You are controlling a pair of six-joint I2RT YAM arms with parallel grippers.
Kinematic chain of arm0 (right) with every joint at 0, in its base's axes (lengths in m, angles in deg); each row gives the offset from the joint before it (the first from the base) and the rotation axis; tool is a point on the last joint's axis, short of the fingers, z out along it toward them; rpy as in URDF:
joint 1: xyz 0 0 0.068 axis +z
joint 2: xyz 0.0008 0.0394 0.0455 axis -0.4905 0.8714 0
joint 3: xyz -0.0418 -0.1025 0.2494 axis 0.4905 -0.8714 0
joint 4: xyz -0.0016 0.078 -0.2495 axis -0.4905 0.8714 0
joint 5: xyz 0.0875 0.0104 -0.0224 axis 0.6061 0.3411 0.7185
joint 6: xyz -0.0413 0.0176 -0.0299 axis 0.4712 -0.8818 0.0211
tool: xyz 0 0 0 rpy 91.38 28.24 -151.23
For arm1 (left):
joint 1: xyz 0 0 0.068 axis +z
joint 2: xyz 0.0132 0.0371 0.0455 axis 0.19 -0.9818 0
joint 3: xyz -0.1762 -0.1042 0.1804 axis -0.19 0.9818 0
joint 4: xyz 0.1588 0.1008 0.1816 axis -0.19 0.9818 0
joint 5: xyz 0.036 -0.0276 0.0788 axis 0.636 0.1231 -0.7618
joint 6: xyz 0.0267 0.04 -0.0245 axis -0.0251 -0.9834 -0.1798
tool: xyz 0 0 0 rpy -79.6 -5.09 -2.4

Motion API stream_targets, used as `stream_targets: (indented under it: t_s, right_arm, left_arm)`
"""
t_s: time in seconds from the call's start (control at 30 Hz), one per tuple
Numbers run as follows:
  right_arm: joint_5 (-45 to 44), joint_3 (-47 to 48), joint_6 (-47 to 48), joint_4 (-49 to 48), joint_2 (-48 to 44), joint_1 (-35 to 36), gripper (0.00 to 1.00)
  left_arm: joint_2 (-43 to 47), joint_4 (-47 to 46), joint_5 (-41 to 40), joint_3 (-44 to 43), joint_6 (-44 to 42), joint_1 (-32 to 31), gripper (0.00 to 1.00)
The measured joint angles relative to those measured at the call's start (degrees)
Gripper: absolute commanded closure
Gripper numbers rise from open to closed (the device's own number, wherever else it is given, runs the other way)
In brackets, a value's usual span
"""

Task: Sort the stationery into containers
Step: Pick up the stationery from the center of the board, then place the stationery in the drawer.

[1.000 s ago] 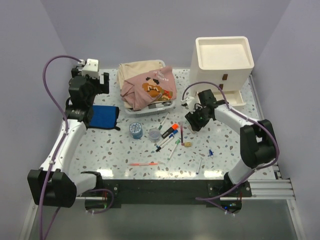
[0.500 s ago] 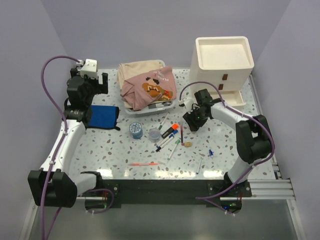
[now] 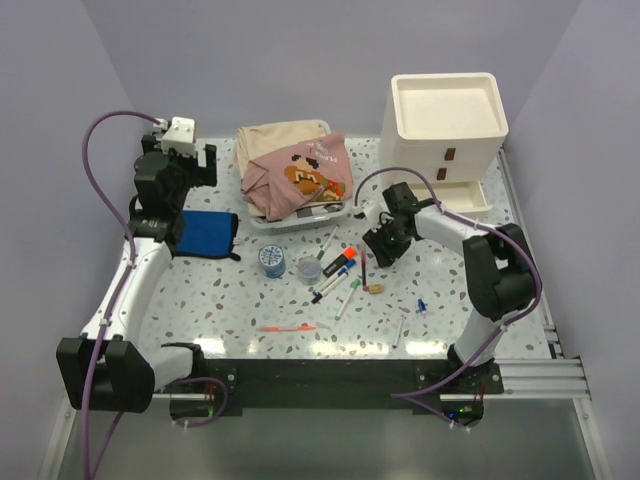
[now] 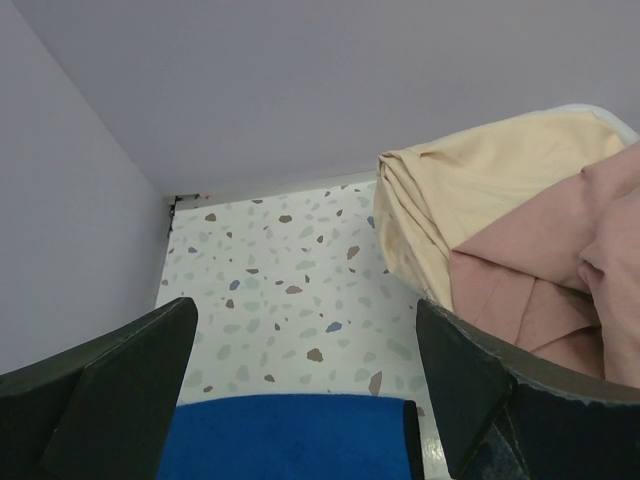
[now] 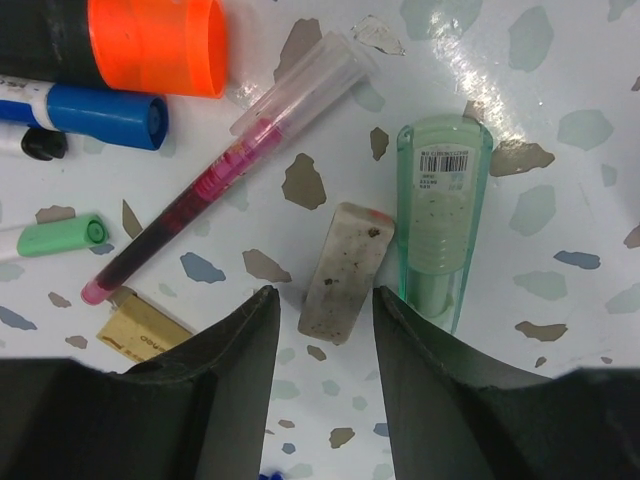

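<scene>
- Where the stationery (image 3: 340, 272) lies loose at the middle of the table (image 3: 200, 300), a grubby white eraser (image 5: 345, 270) sits lengthwise between the fingers of the right gripper (image 5: 323, 305).
- That gripper's jaws stand partly apart, one on each side of the eraser's near end. A sliver of table shows on both sides, and nothing is gripped.
- Just beside the eraser lies a green tube (image 5: 440, 210) with a barcode label. On the eraser's other side a pink pen (image 5: 215, 195) slants under a clear cap.
- A tan eraser (image 5: 140, 325) lies by the pen's tip, partly hidden behind one finger.
- Beyond these are an orange cap (image 5: 150, 45), a blue cap (image 5: 105, 115) and a green cap (image 5: 62, 237).
- From above, a tape roll (image 3: 271, 259) and a clear cup (image 3: 310, 269) sit just left of the pile. An orange pen (image 3: 285, 327) lies apart, nearer the arm bases.
- The drawer unit (image 3: 447, 140) stands at the far right corner, apart from the pile, with its lowest drawer pulled out.
- The left gripper (image 4: 305, 330) hangs wide open and empty at the far left, above a blue cloth (image 4: 290, 440) and beside the clothes (image 4: 500, 230) in their basket (image 3: 300, 222).
</scene>
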Motion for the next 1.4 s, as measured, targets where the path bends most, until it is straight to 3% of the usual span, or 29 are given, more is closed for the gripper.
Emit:
stream_targets:
  t_s: [0.1, 0.23, 0.37, 0.57, 0.73, 0.93, 1.27, 1.4]
  right_arm:
    - [-0.2, 0.0, -0.3, 0.0, 0.7, 0.0, 0.55]
    - [-0.4, 0.1, -0.6, -0.4, 0.8, 0.0, 0.8]
    - [-1.2, 0.1, -1.1, -0.7, 0.9, 0.0, 0.91]
    - [-1.5, 0.1, -0.6, 1.7, -1.7, 0.0, 0.94]
    - [-3.0, 2.2, 0.7, 7.3, -12.1, 0.0, 0.97]
    - [-7.0, 7.3, 3.0, 6.6, -20.3, -1.3, 0.96]
    - [-14.6, 9.1, 6.5, 2.1, -12.1, -12.0, 0.97]
    - [-15.2, 10.0, 7.5, 1.2, -10.1, -13.2, 0.97]
  left_arm:
    - [-0.1, 0.0, 0.2, 0.0, 0.0, 0.0, 0.05]
    - [-0.3, -0.1, 0.4, 0.1, 0.0, 0.0, 0.05]
    - [-0.5, -0.9, 0.7, 0.7, 0.0, 0.0, 0.05]
    - [-0.9, -1.5, 1.0, 0.9, -0.2, 0.0, 0.05]
    - [-1.2, -3.5, 3.5, 0.9, -0.8, 0.0, 0.05]
    - [-2.4, -6.3, 7.7, 1.0, -0.1, 0.0, 0.05]
    - [-4.5, -8.9, 11.7, 1.0, 1.7, 0.0, 0.05]
    - [-4.7, -9.1, 12.7, 1.0, 2.4, 0.0, 0.05]
